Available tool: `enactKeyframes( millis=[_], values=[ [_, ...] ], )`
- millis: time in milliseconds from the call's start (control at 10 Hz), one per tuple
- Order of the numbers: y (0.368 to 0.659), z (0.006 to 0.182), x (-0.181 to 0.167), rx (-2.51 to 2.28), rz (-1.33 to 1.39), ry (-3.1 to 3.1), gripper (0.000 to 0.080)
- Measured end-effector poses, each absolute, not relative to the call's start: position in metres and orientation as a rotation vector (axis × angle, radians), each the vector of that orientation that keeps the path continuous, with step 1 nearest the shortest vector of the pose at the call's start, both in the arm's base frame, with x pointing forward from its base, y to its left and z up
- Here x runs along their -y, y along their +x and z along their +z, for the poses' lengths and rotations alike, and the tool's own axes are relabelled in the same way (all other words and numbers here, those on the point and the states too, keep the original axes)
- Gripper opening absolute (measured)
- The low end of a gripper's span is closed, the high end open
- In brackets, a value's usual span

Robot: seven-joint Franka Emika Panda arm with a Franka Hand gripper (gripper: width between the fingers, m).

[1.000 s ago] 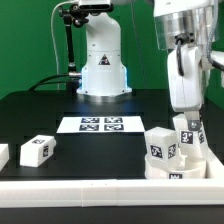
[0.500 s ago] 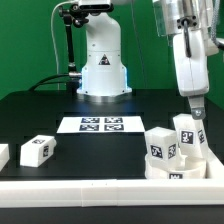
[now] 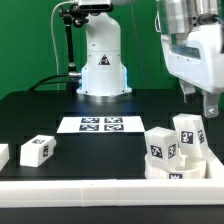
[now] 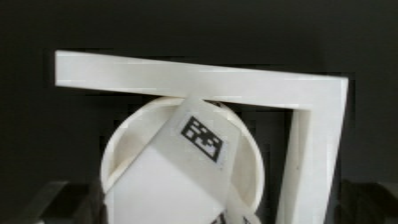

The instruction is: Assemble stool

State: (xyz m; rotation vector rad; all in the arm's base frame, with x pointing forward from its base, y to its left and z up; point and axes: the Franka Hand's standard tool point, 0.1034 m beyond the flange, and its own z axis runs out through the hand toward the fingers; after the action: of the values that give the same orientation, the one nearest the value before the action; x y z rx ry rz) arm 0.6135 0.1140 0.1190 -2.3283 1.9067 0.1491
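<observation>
The white round seat disc [image 3: 172,168] lies at the exterior view's lower right, against the border rail. Two short white legs stand upright on it, one on the left [image 3: 160,144] and a taller-looking one on the right [image 3: 188,134], both with marker tags. My gripper [image 3: 201,100] hangs above the right leg, well clear of it, open and empty. In the wrist view I look down on the seat [image 4: 146,175] and a tagged leg [image 4: 206,138]. A loose leg [image 3: 37,150] lies on the table at the left, and the border rail's left arm is cut off by the left edge.
The marker board [image 3: 100,125] lies flat mid-table in front of the robot base [image 3: 103,65]. A long white border rail [image 3: 100,190] runs along the front; its corner [image 4: 306,95] frames the seat in the wrist view.
My gripper has let go of the right-hand leg on the seat and risen up. The leg stays standing.
</observation>
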Motion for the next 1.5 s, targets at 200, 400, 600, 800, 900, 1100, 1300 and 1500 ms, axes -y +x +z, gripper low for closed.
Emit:
enactKeyframes(
  millis=[200, 400, 600, 800, 900, 1100, 1300, 1500],
  values=[
    [0.6172, 0.1203, -0.1117, -1.815, 0.142, -2.401, 0.0649],
    [0.6172, 0.1199, -0.1112, -1.587, 0.123, -2.552, 0.0649],
    [0.6167, 0.1197, -0.1106, -1.347, 0.097, -2.697, 0.0649],
    [0.6172, 0.1220, -0.1124, -0.921, 0.043, -2.932, 0.0649],
    [0.6192, 0.1245, -0.1129, -0.776, 0.028, -2.980, 0.0649],
    [0.6204, 0.1253, -0.1134, -0.488, 0.006, -3.063, 0.0649],
    [0.6206, 0.1251, -0.1122, -0.314, 0.002, -3.086, 0.0649],
    [0.6208, 0.1248, -0.1128, -0.048, -0.009, -3.103, 0.0649]
  ],
)
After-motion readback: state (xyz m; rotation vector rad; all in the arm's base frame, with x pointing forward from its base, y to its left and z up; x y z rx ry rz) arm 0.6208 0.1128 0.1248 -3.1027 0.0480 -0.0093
